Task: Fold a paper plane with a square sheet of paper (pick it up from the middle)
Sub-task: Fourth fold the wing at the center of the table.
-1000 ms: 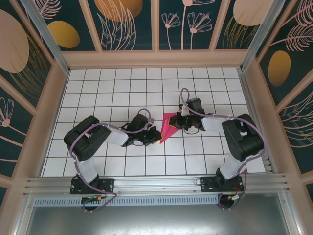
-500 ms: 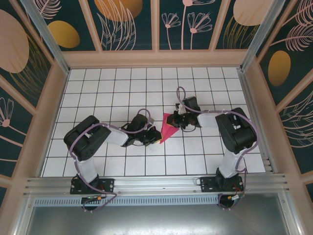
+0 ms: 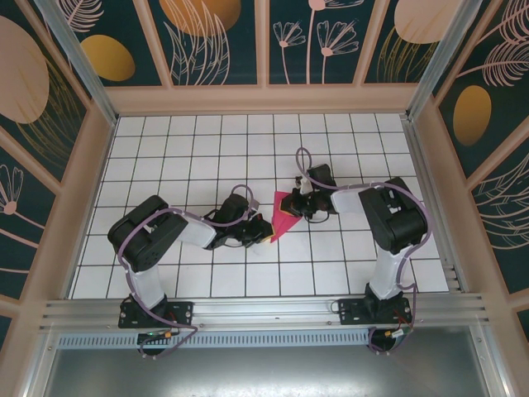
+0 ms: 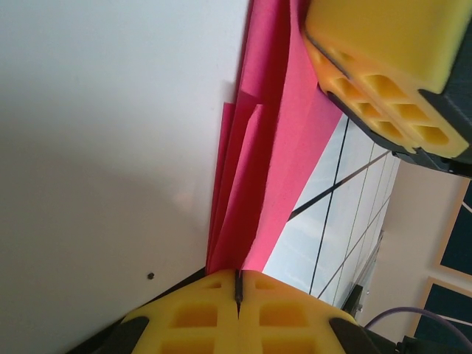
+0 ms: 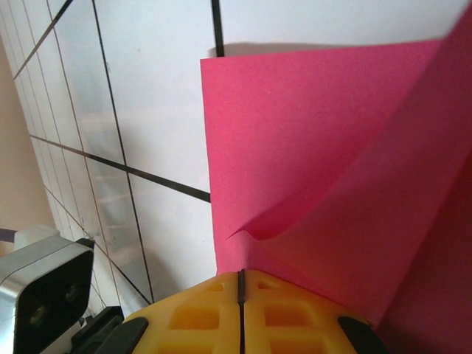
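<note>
We find the folded magenta-pink sheet of paper [image 3: 283,217] near the middle of the white gridded bench [image 3: 165,149], about halfway between its far and near edges, and both hands grip it. The left hand [image 3: 266,230] is clenched on the narrow tip that points toward the near left corner. In the left wrist view we see its yellow fingertips [image 4: 199,313] pressed together with the pink layers running into the seam. The right hand [image 3: 294,203] is clenched on the wider far end, where a flap bends up just above its closed pads [image 5: 192,313].
</note>
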Available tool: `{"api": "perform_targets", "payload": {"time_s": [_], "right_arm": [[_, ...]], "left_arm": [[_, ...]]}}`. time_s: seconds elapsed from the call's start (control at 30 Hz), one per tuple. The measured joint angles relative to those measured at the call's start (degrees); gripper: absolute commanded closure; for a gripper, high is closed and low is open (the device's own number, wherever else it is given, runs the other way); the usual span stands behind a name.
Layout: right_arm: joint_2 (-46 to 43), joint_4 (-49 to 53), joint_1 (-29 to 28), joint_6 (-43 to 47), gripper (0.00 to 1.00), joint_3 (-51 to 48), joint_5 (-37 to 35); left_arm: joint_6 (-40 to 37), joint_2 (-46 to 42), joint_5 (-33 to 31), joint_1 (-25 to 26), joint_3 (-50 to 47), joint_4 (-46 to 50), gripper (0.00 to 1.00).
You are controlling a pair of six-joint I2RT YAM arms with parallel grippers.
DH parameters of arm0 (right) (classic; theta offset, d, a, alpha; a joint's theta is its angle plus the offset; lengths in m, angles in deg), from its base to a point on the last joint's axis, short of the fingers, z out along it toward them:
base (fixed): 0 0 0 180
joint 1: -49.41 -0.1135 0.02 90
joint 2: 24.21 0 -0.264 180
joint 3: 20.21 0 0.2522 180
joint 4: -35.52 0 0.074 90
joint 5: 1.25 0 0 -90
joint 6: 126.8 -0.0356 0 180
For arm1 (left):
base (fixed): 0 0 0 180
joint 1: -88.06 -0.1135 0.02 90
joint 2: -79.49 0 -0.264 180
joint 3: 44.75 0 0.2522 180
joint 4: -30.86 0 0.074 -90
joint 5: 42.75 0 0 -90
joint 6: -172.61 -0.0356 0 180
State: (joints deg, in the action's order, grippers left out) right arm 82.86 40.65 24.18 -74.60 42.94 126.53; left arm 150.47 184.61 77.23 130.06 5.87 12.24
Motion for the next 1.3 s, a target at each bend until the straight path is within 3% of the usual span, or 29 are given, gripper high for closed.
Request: {"api": "perform_targets", "payload": {"time_s": [1.27,1.3], "right_arm": [[4.1,3.6,-1.2,3.0,0.9,5.4,2.6],[4.1,4.0,-1.2,3.1,0.9,5.6,2.4]], "left_arm": [[5.5,0.0,-0.9,0.0,-3.5,-6.8,1.0],[5.5,0.0,-0.9,0.0,-3.5,-6.7,0.95]]}}
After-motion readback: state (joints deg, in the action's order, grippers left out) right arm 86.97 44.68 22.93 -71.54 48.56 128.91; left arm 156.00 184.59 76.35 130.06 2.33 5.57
